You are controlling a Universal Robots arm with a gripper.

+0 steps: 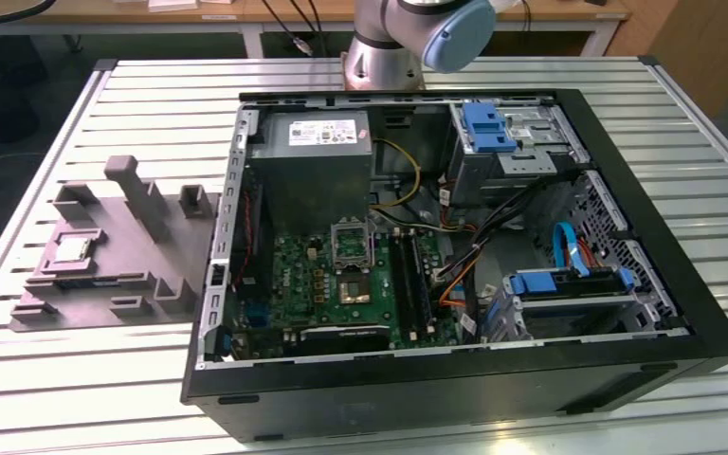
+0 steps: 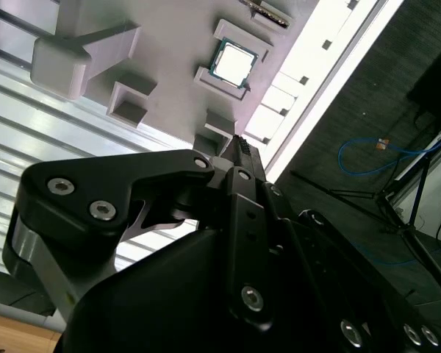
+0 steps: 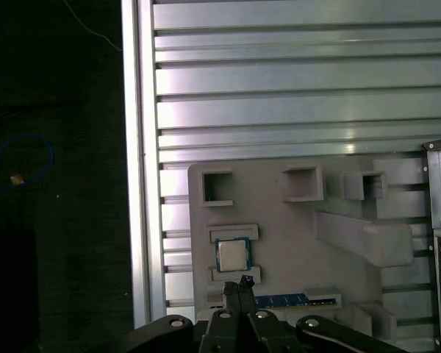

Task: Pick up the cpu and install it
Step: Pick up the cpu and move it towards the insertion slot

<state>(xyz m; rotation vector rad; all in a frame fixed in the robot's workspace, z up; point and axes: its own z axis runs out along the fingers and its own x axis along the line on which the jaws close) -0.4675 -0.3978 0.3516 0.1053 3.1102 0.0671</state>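
Slatted, seemingly aluminium table (image 1: 35, 379) bears 1 grey tray (image 1: 99, 284) beside 1 open computer case (image 1: 465, 393)

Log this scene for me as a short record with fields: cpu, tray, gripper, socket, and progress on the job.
cpu: the cpu lies flat in a recess of the grey tray, between two raised blocks
tray: on the slatted table, at the exterior view's left of the open computer case
gripper: the gripper is shut, holds nothing, and is apart from the cpu
socket: the socket sits on the green motherboard inside the case
progress: cpu not yet picked up
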